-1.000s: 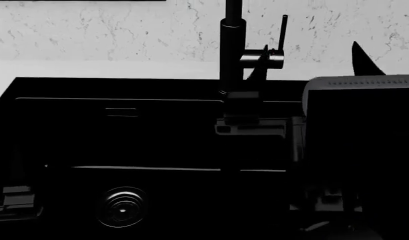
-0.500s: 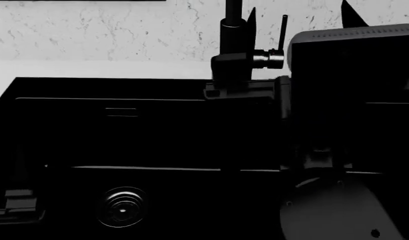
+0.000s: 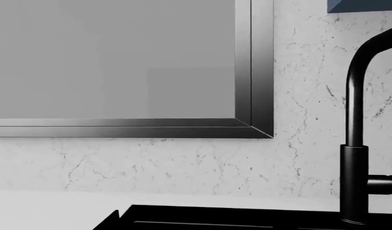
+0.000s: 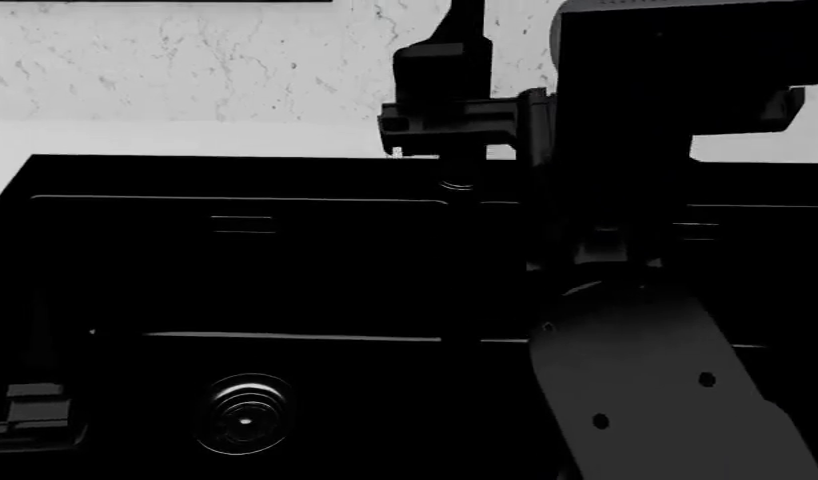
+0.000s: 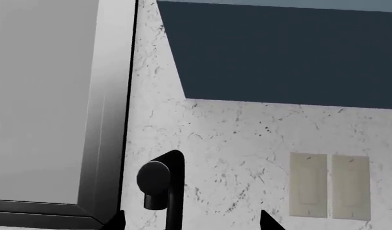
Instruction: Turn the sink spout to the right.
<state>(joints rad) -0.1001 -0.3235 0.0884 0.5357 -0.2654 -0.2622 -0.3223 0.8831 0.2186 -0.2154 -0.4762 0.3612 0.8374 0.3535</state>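
Note:
The sink spout (image 3: 354, 120) is a slim matte-black tube rising from the back edge of the black sink (image 4: 249, 270) and bending over at the top. In the head view only a short piece of the spout (image 4: 467, 15) shows above my raised right gripper (image 4: 443, 100), which covers the faucet body. In the right wrist view the spout (image 5: 175, 191) and its round outlet end stand between the two fingertips (image 5: 116, 221) of my right gripper (image 5: 192, 221), which is open. My left gripper (image 4: 36, 410) hangs low at the sink's front left, too dark to read.
A ringed drain (image 4: 244, 415) lies in the near basin. The short side stub (image 3: 385, 184) juts from the faucet body. Behind it are a marble backsplash, a grey window frame (image 3: 260, 72), a dark blue cabinet (image 5: 279, 52) and two wall plates (image 5: 330, 184).
My right arm has risen and moved left in the head view, bringing its gripper up from the faucet base to the upper faucet body and hiding the side lever. The left gripper has barely moved.

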